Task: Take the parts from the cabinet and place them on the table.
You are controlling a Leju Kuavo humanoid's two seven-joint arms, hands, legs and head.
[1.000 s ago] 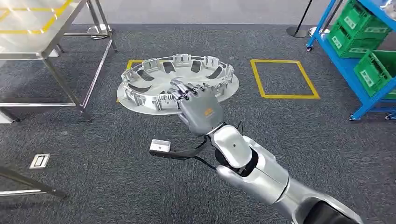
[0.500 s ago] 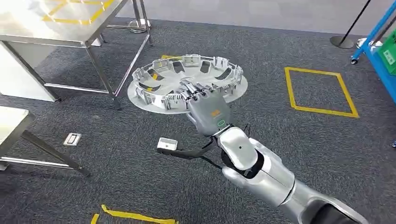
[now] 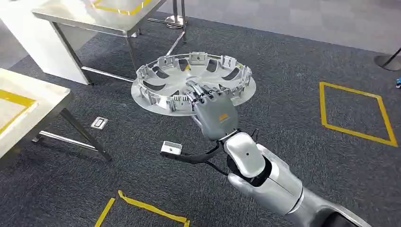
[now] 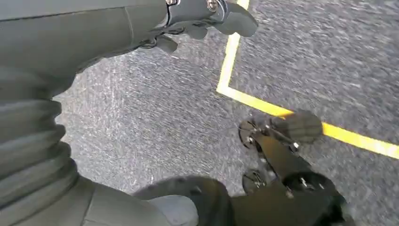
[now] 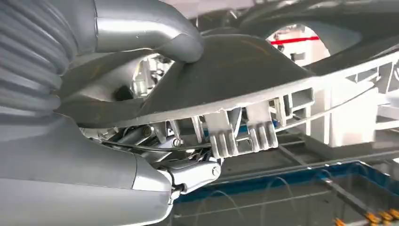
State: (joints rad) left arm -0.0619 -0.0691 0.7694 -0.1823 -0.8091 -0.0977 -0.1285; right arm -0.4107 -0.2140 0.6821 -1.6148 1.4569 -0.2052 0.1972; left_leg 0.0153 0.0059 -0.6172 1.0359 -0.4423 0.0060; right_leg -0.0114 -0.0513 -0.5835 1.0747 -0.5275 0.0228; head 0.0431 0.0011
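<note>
Matt silver plastic wheel cover (image 3: 194, 85), rough carpet (image 3: 293, 142)

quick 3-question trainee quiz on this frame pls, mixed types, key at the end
1. True or false: the right hand grips the silver wheel cover by its near rim.
2. Multiple choice: the wheel cover is A) lying on the metal table, B) carried above the grey carpet, C) resting on the white table.
3. Fill in: the tape squares on the carpet are ____ in colour.

Key: 1 true; 2 B; 3 yellow.
</note>
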